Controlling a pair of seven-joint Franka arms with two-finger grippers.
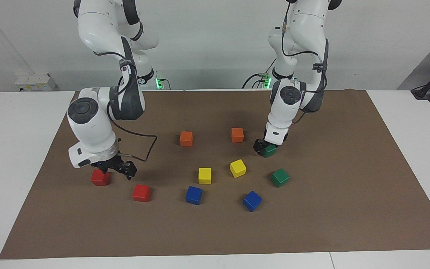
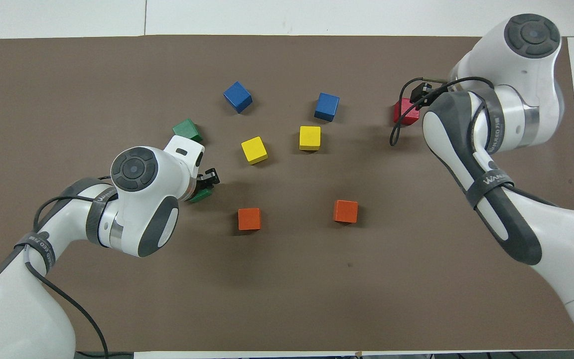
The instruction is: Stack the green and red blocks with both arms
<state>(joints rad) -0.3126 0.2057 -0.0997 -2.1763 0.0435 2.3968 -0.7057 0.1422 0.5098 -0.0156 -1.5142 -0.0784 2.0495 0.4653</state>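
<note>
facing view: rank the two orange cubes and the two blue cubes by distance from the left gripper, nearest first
From the left gripper, closing on a green cube:
1. Orange cube beside it, nearer the robots.
2. Blue cube toward the left arm's end, farther from the robots.
3. Orange cube toward the right arm's end.
4. Blue cube, near-tie with 3.

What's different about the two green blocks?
The nearer green block is between the fingers of the left gripper, which is closing on it; the farther green block lies free, with nothing touching it. The nearer green block sits beside an orange block, closer to the robots; the farther green block sits by a blue block. Both are dark green cubes of the same size.
</note>
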